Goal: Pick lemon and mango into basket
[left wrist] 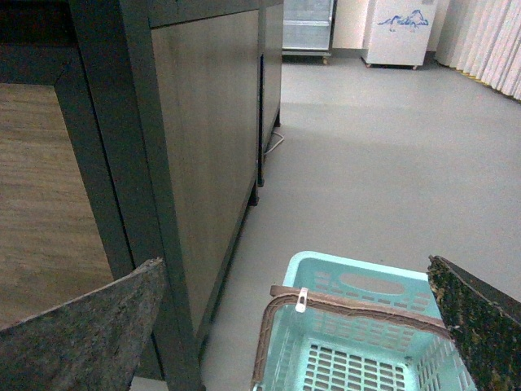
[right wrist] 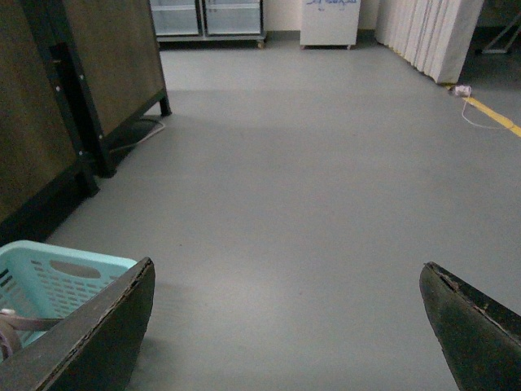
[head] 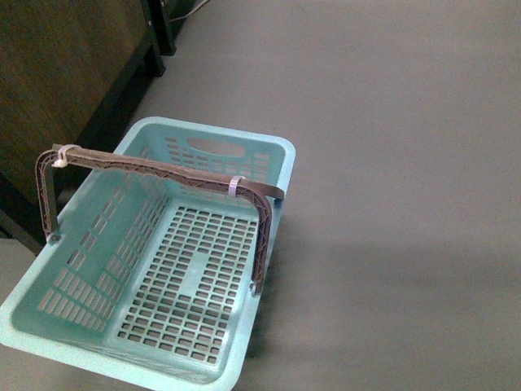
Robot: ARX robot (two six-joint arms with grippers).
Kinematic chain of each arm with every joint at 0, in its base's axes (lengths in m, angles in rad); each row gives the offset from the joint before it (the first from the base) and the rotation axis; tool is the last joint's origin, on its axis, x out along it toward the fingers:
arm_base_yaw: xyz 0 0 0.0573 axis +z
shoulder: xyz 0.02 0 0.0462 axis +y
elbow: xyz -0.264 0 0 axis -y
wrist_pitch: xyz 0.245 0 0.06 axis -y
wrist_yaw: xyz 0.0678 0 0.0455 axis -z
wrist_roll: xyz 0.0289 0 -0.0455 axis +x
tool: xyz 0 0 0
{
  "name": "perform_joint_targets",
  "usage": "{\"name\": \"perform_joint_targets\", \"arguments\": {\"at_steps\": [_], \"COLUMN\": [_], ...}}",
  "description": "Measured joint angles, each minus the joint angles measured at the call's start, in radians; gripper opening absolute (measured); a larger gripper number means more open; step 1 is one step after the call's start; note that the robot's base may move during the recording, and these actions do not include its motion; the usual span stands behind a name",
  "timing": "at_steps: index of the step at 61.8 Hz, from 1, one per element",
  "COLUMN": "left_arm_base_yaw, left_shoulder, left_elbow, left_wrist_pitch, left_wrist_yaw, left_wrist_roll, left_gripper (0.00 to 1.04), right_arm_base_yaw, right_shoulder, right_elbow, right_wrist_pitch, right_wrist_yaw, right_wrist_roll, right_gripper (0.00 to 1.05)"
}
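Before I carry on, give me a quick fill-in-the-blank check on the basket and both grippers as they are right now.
1. The teal basket holds ___ fruit.
2. Its brown handle stands ___, not folded down onto the rim.
3. The left gripper and the right gripper are both ___, with nothing between their fingers.
4. The basket rests on the grey ___.

Missing words: no; upright; open; floor.
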Motion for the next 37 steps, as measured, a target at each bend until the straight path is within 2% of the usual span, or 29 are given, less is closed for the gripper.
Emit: {"name": "perform_joint_targets", "arguments": {"at_steps": [32,37], "left_arm_base_yaw": [0.000,-0.026], "left_shoulder": [0.002,0.129], "left_elbow": [0.001,0.091], "left_wrist_pitch": [-0.002,-0.214], "left_wrist_yaw": [0.000,0.003], "left_wrist_roll": [0.000,-0.136], "left_gripper": [0.98,0.98], "right_arm_base_yaw": [0.000,0.000], "right_shoulder": [0.000,0.000], "right_elbow": [0.000,0.000], "right_wrist_pitch": [0.000,0.000], "right_wrist_yaw": [0.000,0.000], "right_wrist_roll": [0.000,0.000], "right_gripper": [0.96,0.96]}}
